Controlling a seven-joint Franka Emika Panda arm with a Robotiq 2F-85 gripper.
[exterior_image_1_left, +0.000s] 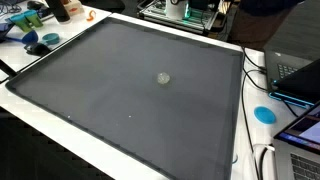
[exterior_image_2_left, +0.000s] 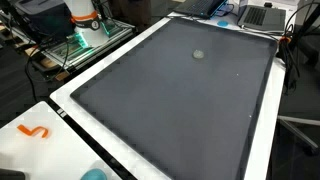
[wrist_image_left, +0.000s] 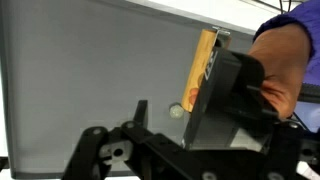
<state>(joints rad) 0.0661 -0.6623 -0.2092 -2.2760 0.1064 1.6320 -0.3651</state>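
One small round grey blob (exterior_image_1_left: 163, 78) sits far from every edge of the desk (exterior_image_1_left: 50, 118), right ahead of my pincer (wrist_image_left: 170, 140); the pincer is apart.

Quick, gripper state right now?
Gripper: looks open, holding nothing; a person's hand holds the black block beside its visible finger.

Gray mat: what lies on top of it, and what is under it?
A small round disc lies on the mat near its middle. Under the mat a white table shows at the edges; the part beneath the mat is covered, so I cannot see it.
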